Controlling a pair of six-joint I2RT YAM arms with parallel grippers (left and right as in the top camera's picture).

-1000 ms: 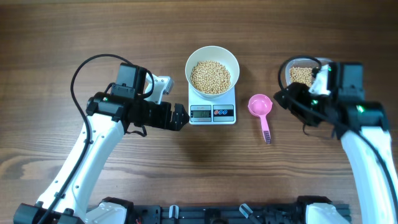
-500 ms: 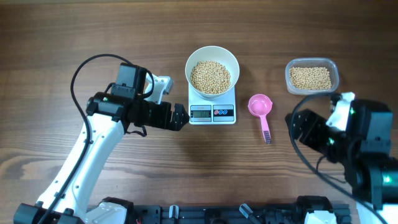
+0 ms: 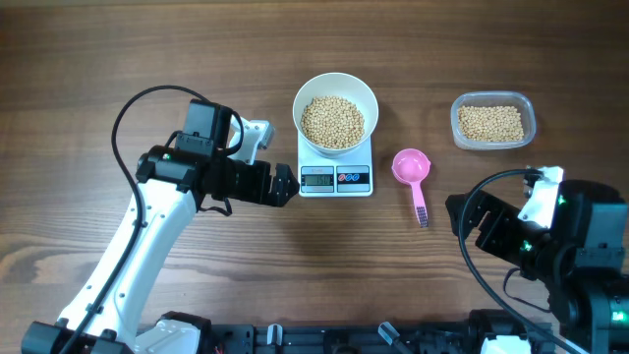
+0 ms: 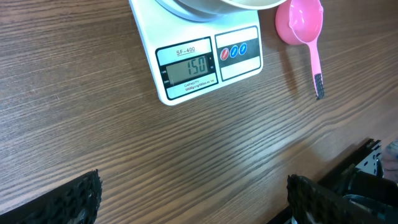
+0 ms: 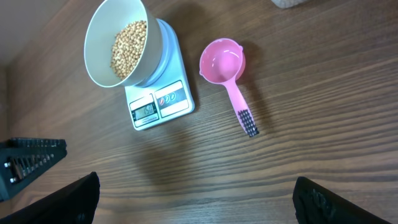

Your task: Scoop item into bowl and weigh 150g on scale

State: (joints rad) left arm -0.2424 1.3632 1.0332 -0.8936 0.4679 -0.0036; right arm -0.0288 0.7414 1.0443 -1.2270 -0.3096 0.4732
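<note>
Now the scale shows 150, with the bowl of beans sitting on it. The left gripper and right gripper both gape wide, holding nothing. The left gripper hovers just beside the scale; a careless swing could bump it, shifting the reading or spilling beans.

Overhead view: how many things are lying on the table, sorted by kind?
Bean containers: 2 (round white bowl, clear rounded-rectangular plastic tub)
Scoops: 1 (small pink plastic scoop)
Scales: 1 (flat white square kitchen scale)
Total: 4
</note>
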